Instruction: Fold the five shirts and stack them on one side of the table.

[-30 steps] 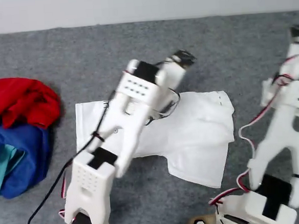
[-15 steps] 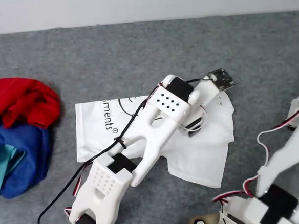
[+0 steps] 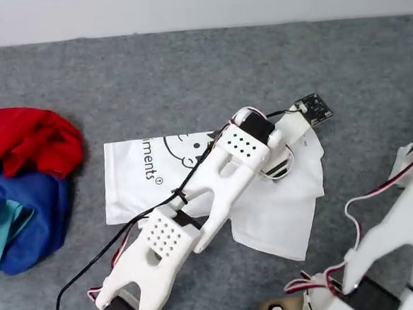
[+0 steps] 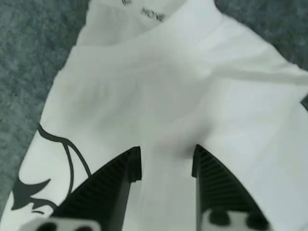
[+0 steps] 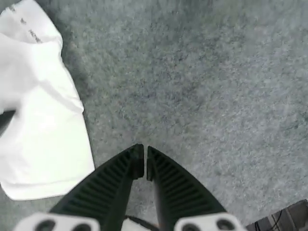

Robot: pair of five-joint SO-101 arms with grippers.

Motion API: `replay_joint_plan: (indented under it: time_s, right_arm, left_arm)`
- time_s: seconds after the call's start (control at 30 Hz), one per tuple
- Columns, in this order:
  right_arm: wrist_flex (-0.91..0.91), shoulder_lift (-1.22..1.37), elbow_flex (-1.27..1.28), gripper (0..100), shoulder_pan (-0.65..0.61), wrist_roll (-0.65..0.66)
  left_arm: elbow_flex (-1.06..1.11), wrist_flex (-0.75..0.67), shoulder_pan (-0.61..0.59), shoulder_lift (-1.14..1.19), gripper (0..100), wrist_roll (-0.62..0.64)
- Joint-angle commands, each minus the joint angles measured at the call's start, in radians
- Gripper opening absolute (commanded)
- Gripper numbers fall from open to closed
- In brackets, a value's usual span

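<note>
On the fuzzy grey worktop (image 3: pixel 187 78), the thin, limp white shirt (image 3: pixel 281 206), laid flat at the middle, could be dragged and bunched if only one layer is pinched. Crumpled red and blue shirts (image 3: pixel 29 150) are heaped at one side. The left pincer (image 4: pixel 166 163) is held released over the cloth; the right pincer (image 5: pixel 145 161) is clenched, empty.
</note>
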Motion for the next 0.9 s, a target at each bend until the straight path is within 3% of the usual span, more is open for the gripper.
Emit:
replay_joint_plan:
  time_s: [0.0, 0.13, 0.5, 0.77, 0.87]
  right_arm:
    - [0.025, -0.101, 0.04, 2.5, 0.012, 0.008]
    - [-0.022, -0.166, 0.103, 2.5, 0.013, 0.009]
    - [-0.045, -0.26, 0.198, 2.6, 0.012, 0.009]
    - [-0.045, -0.262, 0.199, 2.8, 0.012, 0.009]
    - [-0.059, -0.262, 0.199, 2.8, 0.012, 0.009]
  left_arm:
    - [-0.153, -0.011, -0.002, -0.005, 18, 0.026]
    - [-0.269, -0.018, 0.0, 0.003, 18, 0.1]
    - [-0.257, -0.064, 0.003, 0.161, 18, 0.098]
    - [-0.427, 0.187, 0.051, 0.15, 18, 0.097]
    - [-0.473, 0.212, 0.071, 0.155, 18, 0.098]
